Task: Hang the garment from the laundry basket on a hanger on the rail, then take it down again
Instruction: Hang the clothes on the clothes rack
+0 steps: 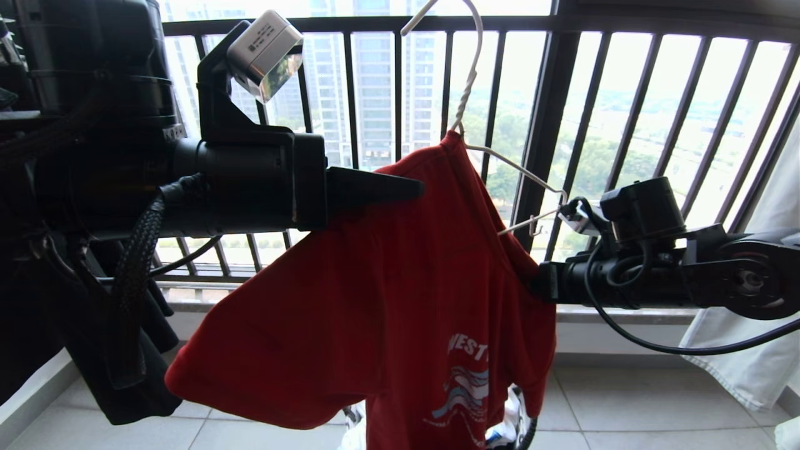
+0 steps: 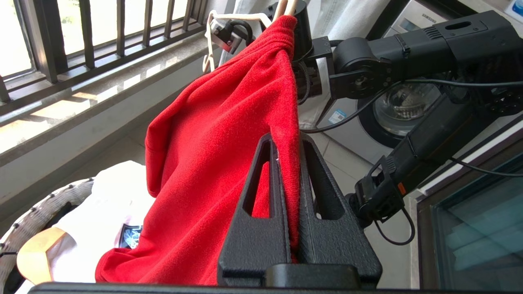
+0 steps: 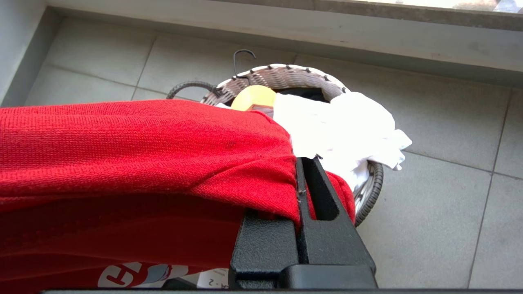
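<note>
**Red tee held on wire hanger, both hands clamped on fabric**

Balcony w/ grey floor tiles (image 3: 449, 122), a stone sill and a dark barred window railing (image 1: 550, 125); high-rise blocks show beyond the bars. A washing machine (image 2: 392, 110) shows in the left wrist view, behind the right arm.

The red T-shirt (image 1: 387, 294) hangs partly on the white wire hanger (image 1: 475, 81), whose hook runs up out of the head view; what it hangs from can't be seen. The shirt's collar sits at the hanger's neck, and the hanger's right shoulder wire is bare. White/blue chest print faces the head cam, low down.

Left hand (image 1: 406, 187) is closed on the shirt's upper edge, fabric pinched between both fingers (image 2: 261, 228). Right hand (image 3: 304, 179) is shut on a fold of the shirt at its other side, just below the hanger's bare end hook.

The laundry basket (image 3: 286, 75) stands on the tiles below the shirt, holding a white garment (image 3: 343, 126) and a hanger with a dark hook. A white cloth (image 1: 756, 312) hangs at far right.
</note>
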### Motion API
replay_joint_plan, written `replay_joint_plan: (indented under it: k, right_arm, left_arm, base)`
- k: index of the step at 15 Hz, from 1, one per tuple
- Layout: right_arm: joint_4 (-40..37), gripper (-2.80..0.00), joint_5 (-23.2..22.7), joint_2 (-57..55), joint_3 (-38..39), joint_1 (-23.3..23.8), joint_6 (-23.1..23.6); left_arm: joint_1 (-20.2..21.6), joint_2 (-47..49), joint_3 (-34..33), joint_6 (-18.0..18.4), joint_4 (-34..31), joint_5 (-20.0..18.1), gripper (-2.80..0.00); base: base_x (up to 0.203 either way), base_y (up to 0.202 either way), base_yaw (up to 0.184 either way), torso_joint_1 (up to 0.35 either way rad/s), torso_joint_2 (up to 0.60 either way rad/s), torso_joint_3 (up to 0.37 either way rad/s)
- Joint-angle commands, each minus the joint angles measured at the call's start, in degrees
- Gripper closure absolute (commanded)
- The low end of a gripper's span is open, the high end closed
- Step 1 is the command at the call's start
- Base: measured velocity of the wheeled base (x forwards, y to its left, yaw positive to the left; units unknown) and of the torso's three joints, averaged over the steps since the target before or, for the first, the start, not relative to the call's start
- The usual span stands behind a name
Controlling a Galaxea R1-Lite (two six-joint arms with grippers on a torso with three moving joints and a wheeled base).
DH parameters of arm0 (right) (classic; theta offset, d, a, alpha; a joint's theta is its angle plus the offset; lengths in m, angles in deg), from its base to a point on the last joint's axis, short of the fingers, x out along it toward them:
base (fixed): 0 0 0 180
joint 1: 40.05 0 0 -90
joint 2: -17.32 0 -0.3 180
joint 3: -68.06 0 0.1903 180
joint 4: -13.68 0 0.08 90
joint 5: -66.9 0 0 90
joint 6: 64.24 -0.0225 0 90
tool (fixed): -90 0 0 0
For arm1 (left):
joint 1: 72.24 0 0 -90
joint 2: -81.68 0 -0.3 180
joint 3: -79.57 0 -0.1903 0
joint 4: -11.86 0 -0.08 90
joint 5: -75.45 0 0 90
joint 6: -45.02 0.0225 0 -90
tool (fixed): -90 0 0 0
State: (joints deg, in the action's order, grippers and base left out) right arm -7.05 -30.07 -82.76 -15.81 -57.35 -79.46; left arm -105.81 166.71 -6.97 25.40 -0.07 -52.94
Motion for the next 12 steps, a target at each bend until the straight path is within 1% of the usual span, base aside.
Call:
replay_joint_plan:
  k: [1, 6, 12]
  right_arm:
    - [0.17, 0.00, -0.07, -0.03, -0.67, 1.30, -0.07]
    - [0.09, 0.00, -0.07, 0.40, -3.22, 5.52, -0.07]
    - [-0.09, 0.00, -0.33, 0.64, -4.38, 7.86, -0.07]
  left_arm:
    - [0.00, -0.04, -0.03, -0.07, 0.08, -0.28, 0.00]
    - [-1.14, 0.58, -0.74, 0.19, 0.08, -0.28, 0.00]
    - [-1.23, 1.45, -0.73, 0.43, 0.16, -0.20, 0.00]
  base:
    - [0.000, 0.000, 0.000, 0.000, 0.00, 0.000]
    - [0.000, 0.000, 0.000, 0.000, 0.00, 0.000]
    - [0.000, 0.000, 0.000, 0.000, 0.00, 0.000]
